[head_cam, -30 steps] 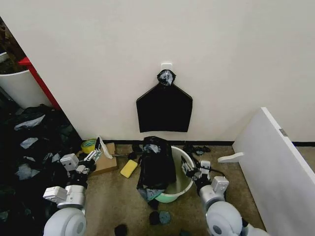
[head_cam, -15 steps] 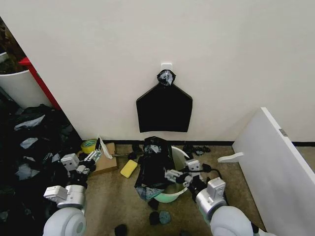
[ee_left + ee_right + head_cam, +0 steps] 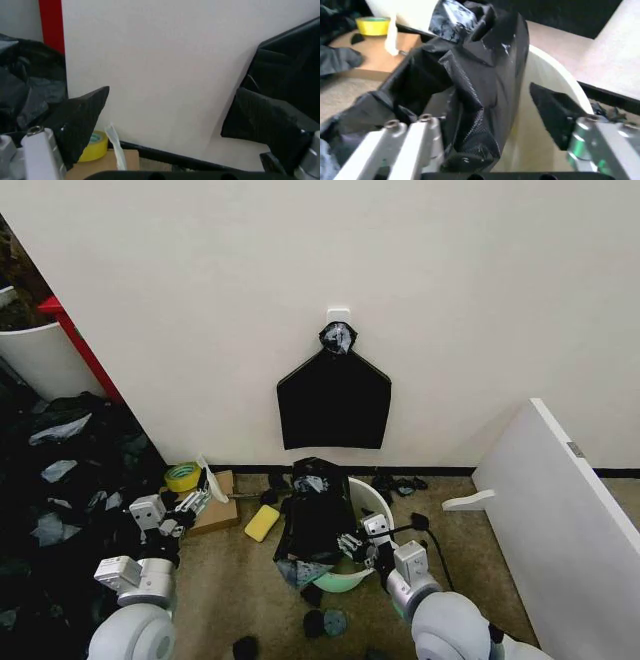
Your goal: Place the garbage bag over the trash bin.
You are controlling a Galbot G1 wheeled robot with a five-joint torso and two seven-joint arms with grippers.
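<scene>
The trash bin [image 3: 378, 510] is a pale cream bucket on the floor below the wall. The garbage bag [image 3: 318, 515], glossy black and wrinkled, hangs over the bin's left rim and down into it. My right gripper [image 3: 350, 544] reaches into the bin beside the bag. In the right wrist view the right gripper [image 3: 485, 131] is open, with a fold of the bag [image 3: 470, 75] between its fingers [image 3: 552, 108] and the bin's rim [image 3: 560, 75] behind. My left gripper [image 3: 195, 500] is held off to the left, and in its wrist view it [image 3: 172, 116] stands open on nothing.
A flat black bundle [image 3: 334, 405] hangs on the wall above the bin. A yellow tape roll [image 3: 182, 476], a cardboard box [image 3: 215, 512] and a yellow sponge [image 3: 262, 523] lie to the bin's left. Black bags [image 3: 60, 470] pile at far left. A white board [image 3: 555, 510] leans at right.
My right gripper has swung left from the bin's right rim across the opening to the bag. The left arm has barely shifted.
</scene>
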